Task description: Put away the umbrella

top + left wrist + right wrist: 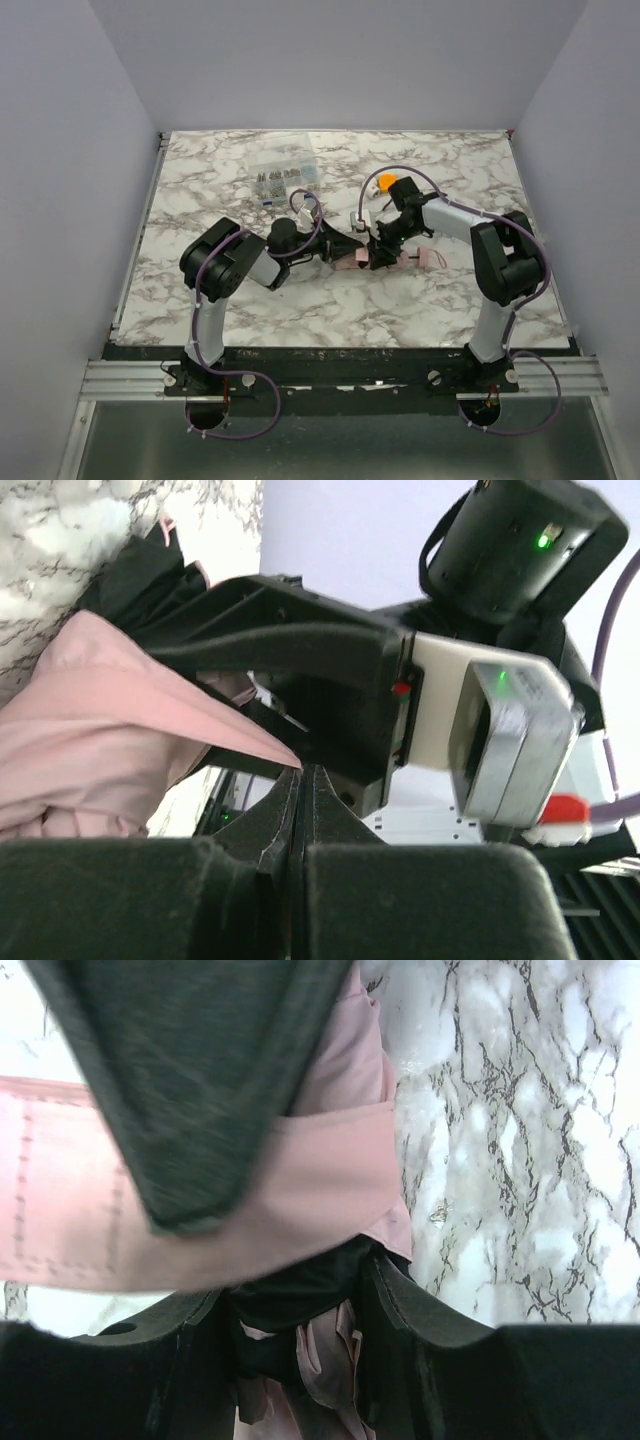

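The umbrella [350, 263] lies rolled at mid-table, pale pink with black parts, its small pink handle [433, 257] pointing right. My right gripper [382, 252] comes at it from the right and is shut on the bundle. In the right wrist view [298, 1295] pink folds [335, 1360] and black cloth fill the gap between the fingers. A pink stitched band [70, 1210] with a dark grey finger of my left gripper over it crosses above them. My left gripper [345, 248] [300, 775] is shut, pinching the taut tip of the pink fabric [120, 710].
A clear plastic parts box [283, 178] stands at the back centre of the marble table [260, 310]. An orange-and-white gadget [385, 183] sits behind the right arm. The right arm's wrist [480, 720] fills the left wrist view close ahead. Grey walls enclose three sides.
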### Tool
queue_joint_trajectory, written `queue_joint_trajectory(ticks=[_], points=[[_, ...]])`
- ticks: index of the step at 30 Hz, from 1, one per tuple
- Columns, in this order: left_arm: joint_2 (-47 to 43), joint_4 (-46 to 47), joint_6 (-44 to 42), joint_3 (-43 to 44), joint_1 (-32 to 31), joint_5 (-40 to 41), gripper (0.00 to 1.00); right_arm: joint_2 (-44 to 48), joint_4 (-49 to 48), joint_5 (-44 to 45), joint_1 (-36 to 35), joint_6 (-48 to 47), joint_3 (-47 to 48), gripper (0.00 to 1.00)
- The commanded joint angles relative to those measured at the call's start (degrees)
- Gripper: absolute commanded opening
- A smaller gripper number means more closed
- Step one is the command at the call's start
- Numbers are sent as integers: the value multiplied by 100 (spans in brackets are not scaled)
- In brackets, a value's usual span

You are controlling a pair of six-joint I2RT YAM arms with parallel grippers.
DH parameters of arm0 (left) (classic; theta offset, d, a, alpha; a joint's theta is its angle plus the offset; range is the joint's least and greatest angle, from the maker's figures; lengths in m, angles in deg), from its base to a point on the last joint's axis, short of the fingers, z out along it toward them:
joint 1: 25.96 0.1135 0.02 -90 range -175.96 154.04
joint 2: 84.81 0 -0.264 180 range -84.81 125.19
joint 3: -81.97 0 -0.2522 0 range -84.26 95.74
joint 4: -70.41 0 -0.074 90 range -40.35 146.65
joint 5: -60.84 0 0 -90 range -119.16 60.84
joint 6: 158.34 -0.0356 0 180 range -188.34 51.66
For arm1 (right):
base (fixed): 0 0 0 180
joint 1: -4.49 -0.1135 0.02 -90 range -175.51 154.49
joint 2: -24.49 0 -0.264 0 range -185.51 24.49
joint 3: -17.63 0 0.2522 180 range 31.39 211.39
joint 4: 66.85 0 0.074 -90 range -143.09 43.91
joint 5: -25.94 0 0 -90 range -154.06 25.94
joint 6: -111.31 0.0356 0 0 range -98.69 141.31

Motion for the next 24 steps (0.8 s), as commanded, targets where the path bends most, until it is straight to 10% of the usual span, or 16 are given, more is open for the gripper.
queue_joint_trajectory(ticks=[1,24], points=[[-25,514,-497,-184,74,-685,0,-873,1269,185,-9,536,-267,0],[-514,-3000,-3685,183,290,-1022,0,-2113,2561,-228,260,774,1112,0]])
